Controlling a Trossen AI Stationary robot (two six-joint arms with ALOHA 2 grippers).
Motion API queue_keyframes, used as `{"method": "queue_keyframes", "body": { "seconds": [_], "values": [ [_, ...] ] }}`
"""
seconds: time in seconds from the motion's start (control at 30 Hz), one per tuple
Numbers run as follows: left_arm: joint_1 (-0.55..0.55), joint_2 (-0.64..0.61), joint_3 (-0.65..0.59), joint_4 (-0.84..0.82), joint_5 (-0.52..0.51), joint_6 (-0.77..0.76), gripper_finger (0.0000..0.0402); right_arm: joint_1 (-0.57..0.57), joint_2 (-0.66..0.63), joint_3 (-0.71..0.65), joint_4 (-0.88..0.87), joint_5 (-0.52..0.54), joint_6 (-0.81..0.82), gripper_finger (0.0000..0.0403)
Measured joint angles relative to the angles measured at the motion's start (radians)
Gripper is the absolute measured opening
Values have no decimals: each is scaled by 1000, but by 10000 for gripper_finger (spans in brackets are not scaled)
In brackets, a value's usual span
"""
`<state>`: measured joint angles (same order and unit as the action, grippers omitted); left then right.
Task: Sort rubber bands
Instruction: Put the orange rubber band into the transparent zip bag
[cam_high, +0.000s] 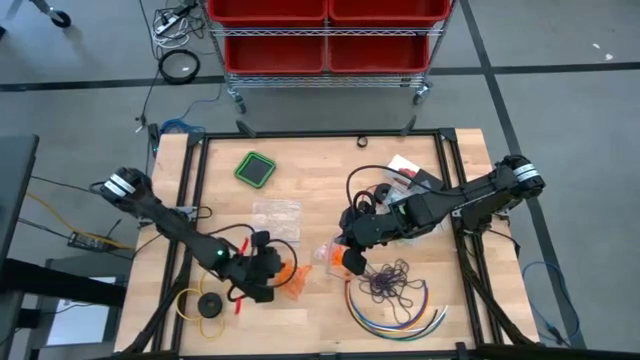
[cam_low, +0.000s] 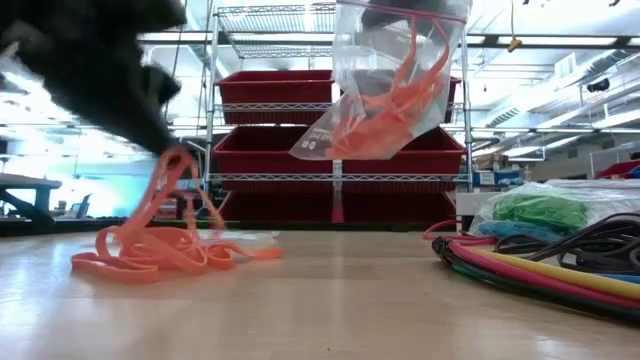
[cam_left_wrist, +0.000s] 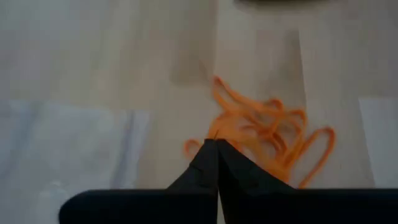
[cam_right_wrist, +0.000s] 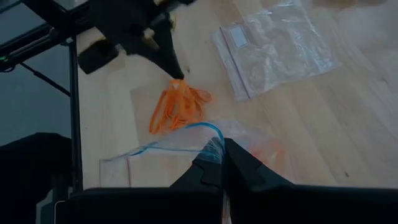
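My left claw (cam_high: 287, 271) is low over the wooden worktop (cam_high: 320, 170), near its front left. Its two dark fingers (cam_left_wrist: 214, 163) are pressed together, pinching strands at the edge of a loose heap of orange rubber bands (cam_left_wrist: 267, 134). The rest of that heap lies on the wood, and some loops rise up toward my fingers.

My right claw (cam_high: 345, 258) hangs just right of the heap, near the middle of the worktop. Its fingers are closed on the blue-striped top edge of a clear plastic bag (cam_low: 385, 85). The bag hangs above the worktop with more orange bands (cam_low: 400, 100) inside it.

Right of this claw, near the front edge, a tangle of dark purple cord rests on the wood. Long curved multicoloured cables (cam_high: 395, 305) arc around its near side. An empty clear bag (cam_high: 275, 214) lies flat behind my left claw. A green square object (cam_high: 256, 168) sits farther back. A yellow ring with a black disc (cam_high: 206, 304) lies at the near left corner. Red bins (cam_high: 325, 35) stand on a rack beyond the worktop.
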<state>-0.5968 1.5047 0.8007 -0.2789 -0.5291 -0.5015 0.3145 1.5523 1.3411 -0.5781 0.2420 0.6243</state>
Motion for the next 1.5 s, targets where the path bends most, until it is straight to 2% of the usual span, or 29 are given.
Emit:
{"method": "queue_keyframes", "body": {
  "seconds": [0.3, 0.47, 0.63, 0.73, 0.97, 1.07, 1.2, 1.27, 1.33, 1.4, 1.5],
  "values": [
    [0, -46, 134, -103, -53, 96, 1, 10, 0, 0, 2, 1, 0, 0],
    [1, -46, 147, -160, -62, 95, 1, 12, 0, 0, 6, 1, 0, 0],
    [2, -31, 130, -127, 4, 57, 8, 12, 0, 0, 8, 1, 1, 0],
    [2, -8, 102, -31, 82, 57, 45, 12, 0, 0, 9, 10, 1, 0],
    [6, 87, 41, 67, 124, 34, 156, 13, 0, 0, 17, 19, 1, 0],
    [19, 143, 12, 147, 165, 15, 180, 13, 0, 0, 17, 20, 1, 0],
    [56, 229, -2, 278, 242, 27, 191, 13, 0, 0, 17, 27, -1, 0],
    [78, 264, 1, 302, 262, 25, 188, 13, 0, 0, 17, 28, -1, 0],
    [101, 286, 6, 285, 292, 22, 168, 13, 0, 0, 17, 27, -2, 0],
    [117, 292, 14, 255, 312, 23, 125, 13, 0, 0, 16, 27, -2, 0],
    [122, 265, 26, 204, 306, 54, 31, 13, 0, 0, 16, 27, -8, 0]
  ]
}}
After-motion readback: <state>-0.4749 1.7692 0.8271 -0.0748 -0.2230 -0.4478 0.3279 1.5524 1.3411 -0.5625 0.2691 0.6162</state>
